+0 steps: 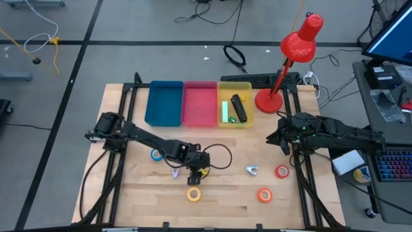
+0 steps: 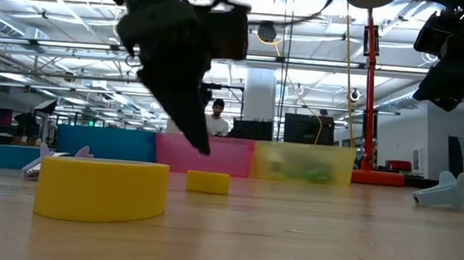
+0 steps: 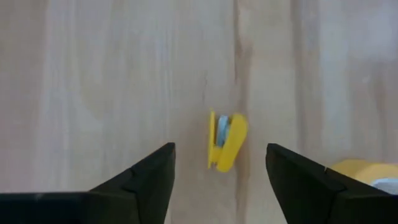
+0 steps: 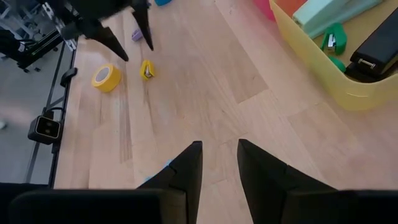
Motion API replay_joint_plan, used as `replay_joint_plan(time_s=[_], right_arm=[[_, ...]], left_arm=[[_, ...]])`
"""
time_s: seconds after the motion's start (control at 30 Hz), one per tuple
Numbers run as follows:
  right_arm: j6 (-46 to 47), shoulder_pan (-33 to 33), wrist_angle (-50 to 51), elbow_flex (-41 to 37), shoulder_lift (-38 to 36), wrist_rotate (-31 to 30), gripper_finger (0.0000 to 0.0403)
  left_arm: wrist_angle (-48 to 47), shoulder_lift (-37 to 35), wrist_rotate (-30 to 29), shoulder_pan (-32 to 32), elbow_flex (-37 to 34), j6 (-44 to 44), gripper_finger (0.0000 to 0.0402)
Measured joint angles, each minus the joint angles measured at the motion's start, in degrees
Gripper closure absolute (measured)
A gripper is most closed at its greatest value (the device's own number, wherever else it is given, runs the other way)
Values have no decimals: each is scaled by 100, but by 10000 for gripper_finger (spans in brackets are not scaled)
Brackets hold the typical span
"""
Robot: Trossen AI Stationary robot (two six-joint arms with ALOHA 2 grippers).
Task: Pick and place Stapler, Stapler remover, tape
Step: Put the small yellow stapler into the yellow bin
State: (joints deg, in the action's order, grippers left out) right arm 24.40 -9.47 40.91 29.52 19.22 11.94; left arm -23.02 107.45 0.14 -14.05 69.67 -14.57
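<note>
Yellow mini stapler [image 3: 225, 141] lies under the wide left end effector [image 3: 221, 180], yellow tape [image 1: 194, 194] just beside.

Bright, even light from overhead ceiling strips, which glare white in the low view. Shadows on the wooden table [image 1: 129, 193] are soft and faint. The near yellow tape roll [image 2: 101, 189] is blurred, and the left wrist view is soft

I count four tape rolls [image 1: 194, 194], three bins [image 1: 163, 103], two staple removers [image 1: 252, 170], one red lamp [image 1: 293, 55].
</note>
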Motion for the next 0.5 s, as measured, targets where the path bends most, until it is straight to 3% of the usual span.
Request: replay_joint_plan(time_s=[0.23,0.5], right_arm=[[39,0,-51,4,2,-2,308],[192,-2,-48,4,0,7,307]], left_arm=[[323,484,256,-7,-3,57,153],[386,584,311,-2,6,117,188]])
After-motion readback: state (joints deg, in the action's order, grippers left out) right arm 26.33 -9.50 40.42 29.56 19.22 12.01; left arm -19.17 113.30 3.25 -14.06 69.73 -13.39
